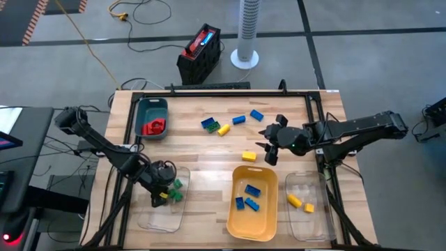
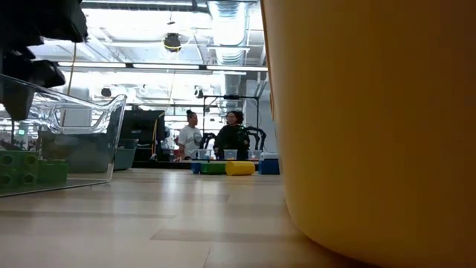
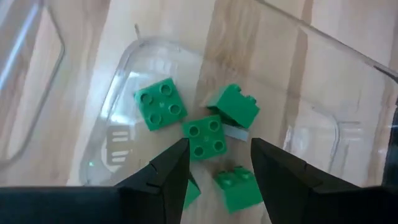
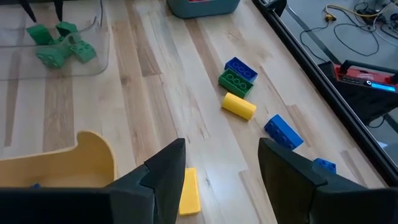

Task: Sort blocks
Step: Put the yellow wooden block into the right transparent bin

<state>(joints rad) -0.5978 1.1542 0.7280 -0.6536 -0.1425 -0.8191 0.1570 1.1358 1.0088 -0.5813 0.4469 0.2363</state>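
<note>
The left gripper (image 3: 216, 163) hangs over the clear tray (image 1: 150, 216) at the near left of the worktop (image 1: 202, 160), jaws apart and empty, with a heap of green bricks (image 3: 206, 138) lying on the tray floor just beneath them. The right gripper (image 4: 217, 171) sits above the middle of the worktop beside the far rim of the yellow tray (image 1: 240, 224), jaws apart and empty too, with a loose yellow brick (image 4: 189, 190) lying flat almost directly under them.

Sorted so far, as they lie: red bricks (image 1: 155, 127) in the teal tray (image 1: 143, 107), blue ones (image 1: 249, 196) in the yellow tray, two yellow ones (image 1: 300, 203) in the clear tray on the right (image 1: 317, 230). Loose on the wood farther off are a blue brick stacked against a green one (image 4: 237, 76), a yellow cylinder (image 4: 239, 106) just beside that pair, and two more blue bricks (image 4: 283, 132) nearer the frame rail.

These pieces look like hard, hollow plastic: light, rigid, not fragile, but smooth enough to skid or pop out if pinched on a corner. I judge the best hold to be across two flat parallel side walls, below the studs. The cylinder would likely roll, so the jaws should close across its round sides or on its flat ends. The stacked blue and green pair may come up together and need separating
</note>
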